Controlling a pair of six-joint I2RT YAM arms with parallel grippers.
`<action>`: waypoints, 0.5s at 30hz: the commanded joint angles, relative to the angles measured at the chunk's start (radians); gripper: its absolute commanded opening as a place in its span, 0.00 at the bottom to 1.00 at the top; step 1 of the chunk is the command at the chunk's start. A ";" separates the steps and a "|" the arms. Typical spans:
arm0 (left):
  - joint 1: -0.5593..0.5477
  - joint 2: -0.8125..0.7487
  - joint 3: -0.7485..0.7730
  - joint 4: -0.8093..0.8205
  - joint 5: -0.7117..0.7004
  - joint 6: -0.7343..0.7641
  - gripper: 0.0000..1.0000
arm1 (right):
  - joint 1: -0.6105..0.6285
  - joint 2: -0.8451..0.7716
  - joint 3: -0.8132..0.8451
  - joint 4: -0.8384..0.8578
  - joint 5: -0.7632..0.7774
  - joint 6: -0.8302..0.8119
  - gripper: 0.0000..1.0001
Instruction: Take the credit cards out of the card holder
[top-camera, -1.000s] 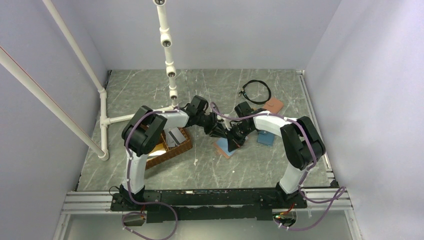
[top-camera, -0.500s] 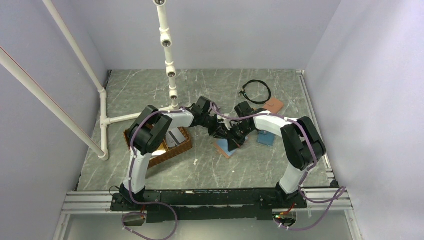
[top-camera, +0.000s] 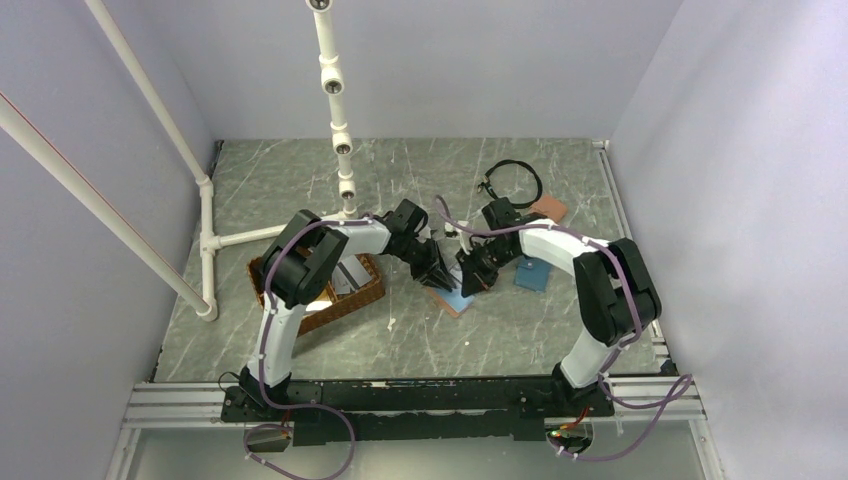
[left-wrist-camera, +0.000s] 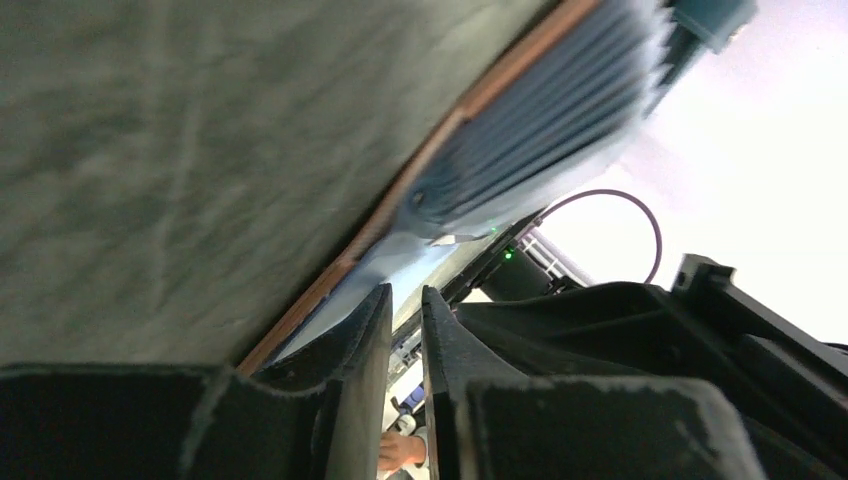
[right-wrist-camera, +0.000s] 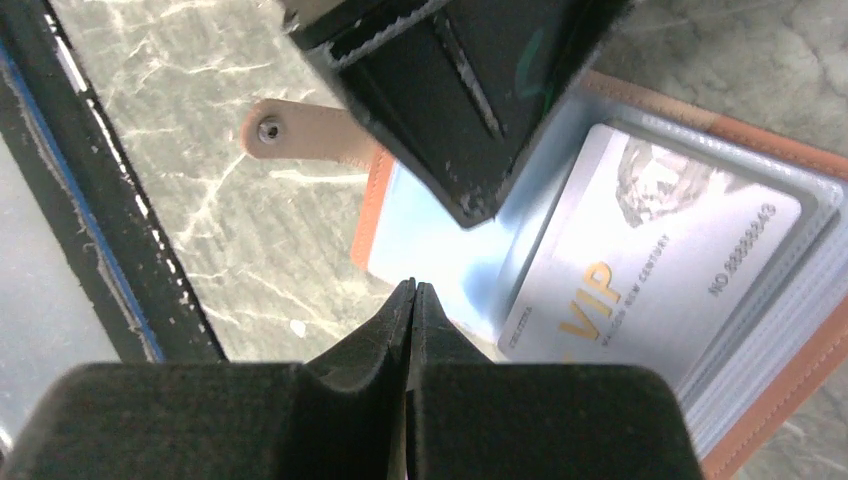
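Though seemingly empty, narrow-jawed left gripper (left-wrist-camera: 405, 297) over card holder (right-wrist-camera: 430, 235); right gripper (right-wrist-camera: 412, 290) closed beside.

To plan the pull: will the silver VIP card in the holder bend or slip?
The card looks thin and glossy, so probably stiff yet slippery. It sits under a clear sleeve, so pulling may drag the card holder along.

Three wallets (top-camera: 452, 298) (top-camera: 531, 276) (top-camera: 547, 208), one basket (top-camera: 345, 308), one cable (top-camera: 513, 162)
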 joint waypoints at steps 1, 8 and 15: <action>-0.005 0.014 0.033 -0.123 -0.037 0.071 0.23 | -0.050 -0.073 0.029 -0.066 -0.111 -0.080 0.02; -0.003 -0.010 0.008 -0.088 -0.062 0.077 0.25 | -0.136 -0.075 0.041 -0.006 -0.068 0.019 0.11; -0.004 -0.010 0.012 -0.039 -0.064 0.079 0.27 | -0.176 0.021 0.110 0.022 -0.052 0.124 0.15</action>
